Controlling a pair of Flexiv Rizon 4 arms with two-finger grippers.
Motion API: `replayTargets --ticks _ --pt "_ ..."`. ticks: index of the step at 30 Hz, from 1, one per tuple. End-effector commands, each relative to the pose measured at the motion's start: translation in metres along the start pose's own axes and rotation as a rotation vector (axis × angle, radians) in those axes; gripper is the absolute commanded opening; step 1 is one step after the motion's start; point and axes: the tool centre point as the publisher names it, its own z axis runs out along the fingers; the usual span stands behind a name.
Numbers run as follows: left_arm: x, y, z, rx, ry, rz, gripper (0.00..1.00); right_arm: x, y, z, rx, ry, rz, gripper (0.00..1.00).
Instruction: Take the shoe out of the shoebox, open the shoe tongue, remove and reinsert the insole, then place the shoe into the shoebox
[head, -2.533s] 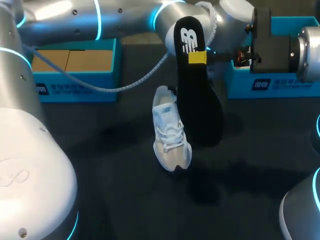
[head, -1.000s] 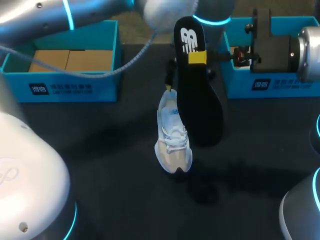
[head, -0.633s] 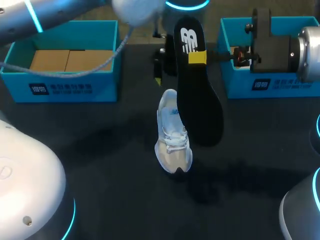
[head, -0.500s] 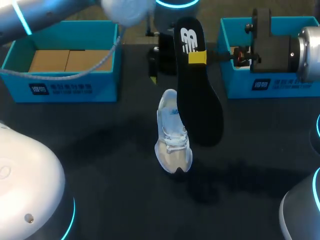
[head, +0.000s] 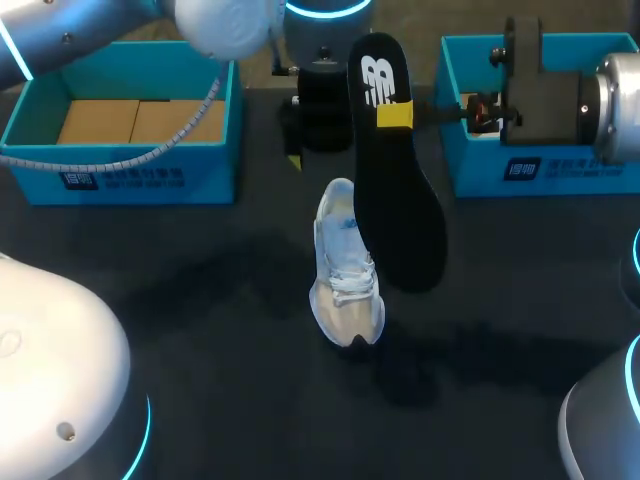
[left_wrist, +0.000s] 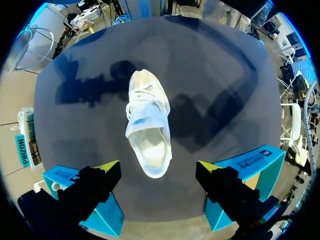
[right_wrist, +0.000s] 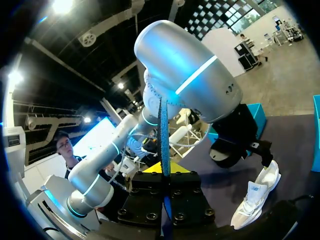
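**Head view:** A white lace-up sneaker (head: 345, 268) sits on its sole mid-way across the black table (head: 200, 380), toe toward the robot. Bare tabletop lies open to its left and in front. The right gripper (head: 395, 115) is clamped near the heel end of a long black foam insole (head: 400, 210). The insole hangs above and just right of the sneaker and covers part of its side. The left gripper (head: 298, 152) hangs beyond the sneaker's heel, between two teal cardboard boxes. The left-hand shoebox (head: 120, 170) stands open with brown card inside, while the inside of the right-hand shoebox (head: 520, 170) is largely hidden behind the right gripper's mount. How far the left gripper's fingers are spread is hard to make out here.

**Left wrist view:** The fingers (left_wrist: 107, 169) stand wide apart and hold nothing. The sneaker lies ahead of them, heel nearest, its collar gaping onto a pale interior. A corner of a teal box shows beside each finger.

**Right wrist view:** The insole shows edge-on as a thin dark line pinched between the yellow tips. The sneaker sits off to one side, well apart, with the left gripper above its heel.
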Motion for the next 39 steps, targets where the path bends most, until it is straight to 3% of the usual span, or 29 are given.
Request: replayTargets --ticks 1,5,9,17,26,32,39 --pt "0.0 0.0 0.0 0.0 -0.001 0.001 1.0 0.0 -0.001 0.002 -0.002 -0.002 0.001 0.0" --pt "0.011 0.001 -0.003 0.031 -0.092 -0.039 1.0 -0.01 0.013 0.003 -0.038 0.007 0.042 0.0" --pt "0.021 0.005 -0.012 0.043 -0.173 -0.085 1.0 -0.024 0.026 -0.001 0.027 -0.034 0.083 0.0" --pt "0.033 0.015 -0.033 0.021 -0.349 -0.136 1.0 -0.047 0.047 -0.019 0.001 -0.089 0.194 0.0" --pt "0.038 0.021 -0.062 -0.027 -0.59 -0.146 1.0 -0.068 0.065 -0.02 0.033 -0.115 0.31 0.0" --pt "0.036 0.022 -0.081 -0.058 -0.744 -0.159 1.0 -0.085 0.075 -0.016 -0.026 -0.136 0.445 0.0" --pt "0.039 0.021 -0.095 -0.105 -0.913 -0.126 1.0 -0.118 0.083 -0.007 -0.111 -0.109 0.568 0.0"
